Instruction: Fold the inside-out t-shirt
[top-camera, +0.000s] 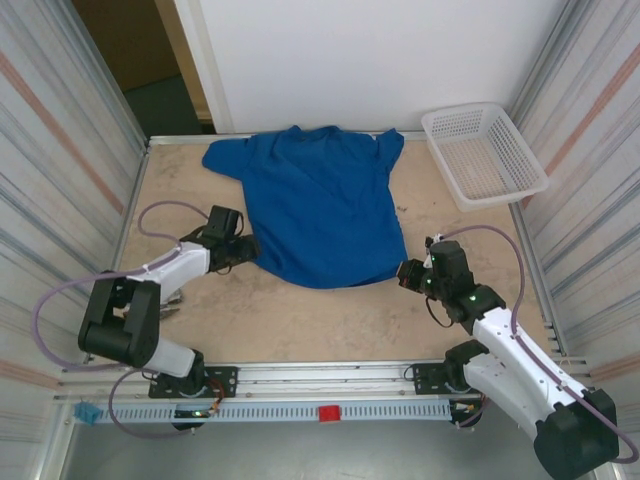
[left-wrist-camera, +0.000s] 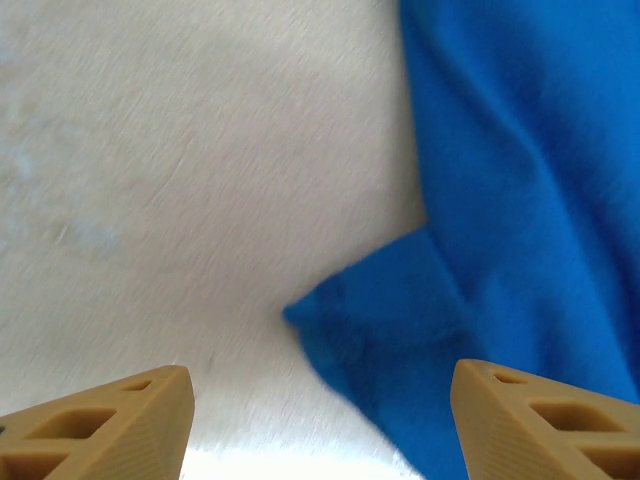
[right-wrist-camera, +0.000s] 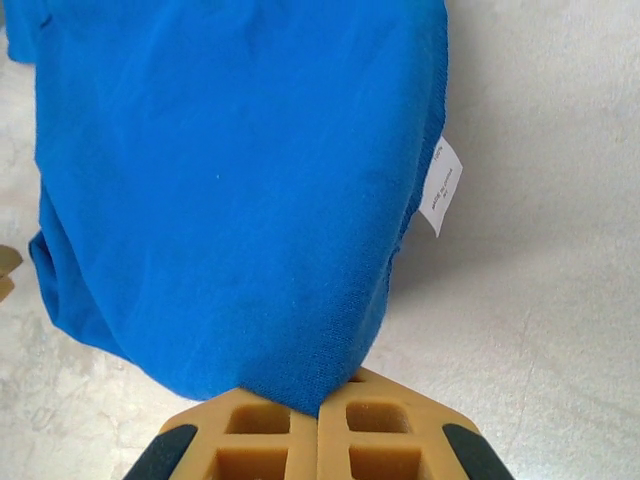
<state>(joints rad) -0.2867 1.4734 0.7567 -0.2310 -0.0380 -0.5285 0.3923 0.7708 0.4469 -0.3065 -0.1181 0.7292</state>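
1. Fingers meet both near hem corners, left fingers (top-camera: 243, 250) and right fingers (top-camera: 407, 272); the inside-out t-shirt (top-camera: 320, 200) lies spread flat on the table (top-camera: 330, 320).
2. Wide apart and empty, left fingers (left-wrist-camera: 130, 420) straddle the hem corner (left-wrist-camera: 380, 320); they should sink onto it before closing.
3. Pressed together, right fingers (right-wrist-camera: 280, 440) pinch the hem of the inside-out t-shirt (right-wrist-camera: 230, 180); raise both corners evenly.
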